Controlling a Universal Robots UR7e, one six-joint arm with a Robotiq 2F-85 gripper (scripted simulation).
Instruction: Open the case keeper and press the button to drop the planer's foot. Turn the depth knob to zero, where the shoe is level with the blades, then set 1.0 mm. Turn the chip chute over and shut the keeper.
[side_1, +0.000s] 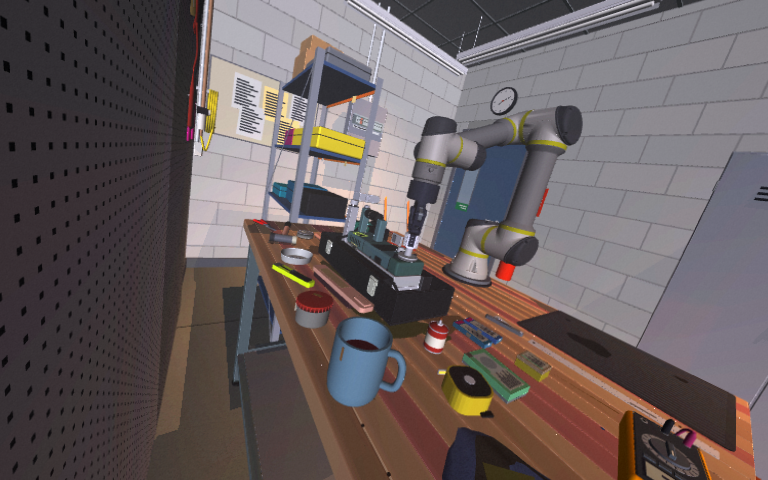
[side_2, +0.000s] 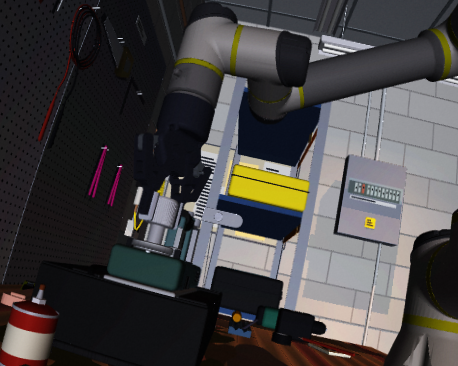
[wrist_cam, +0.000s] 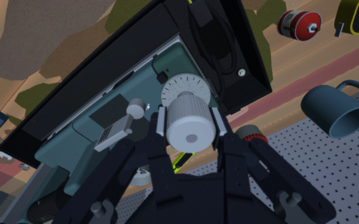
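Note:
My gripper (wrist_cam: 191, 124) points straight down over the front of the teal planer (side_1: 385, 255). The grey ribbed depth knob (wrist_cam: 191, 122) is clamped in its fingers, standing upright above a white graduated dial (wrist_cam: 185, 85). The planer lies in an open black case (side_1: 391, 280) on the wooden bench. A small grey round button (wrist_cam: 135, 111) and a grey ribbed chute piece (wrist_cam: 112, 134) sit on the planer's body beside the knob. In the second side camera the gripper (side_2: 160, 207) grips the knob (side_2: 161, 217) from above. The case keeper is not clearly visible.
A blue mug (side_1: 362, 359) stands near the bench's front edge, with a red-lidded jar (side_1: 312, 308), a red-and-white bottle (side_1: 436, 337), a yellow tape measure (side_1: 467, 390) and a green box (side_1: 497, 375) nearby. A black mat (side_1: 628, 368) covers the right side. A shelf rack (side_1: 325, 136) stands behind.

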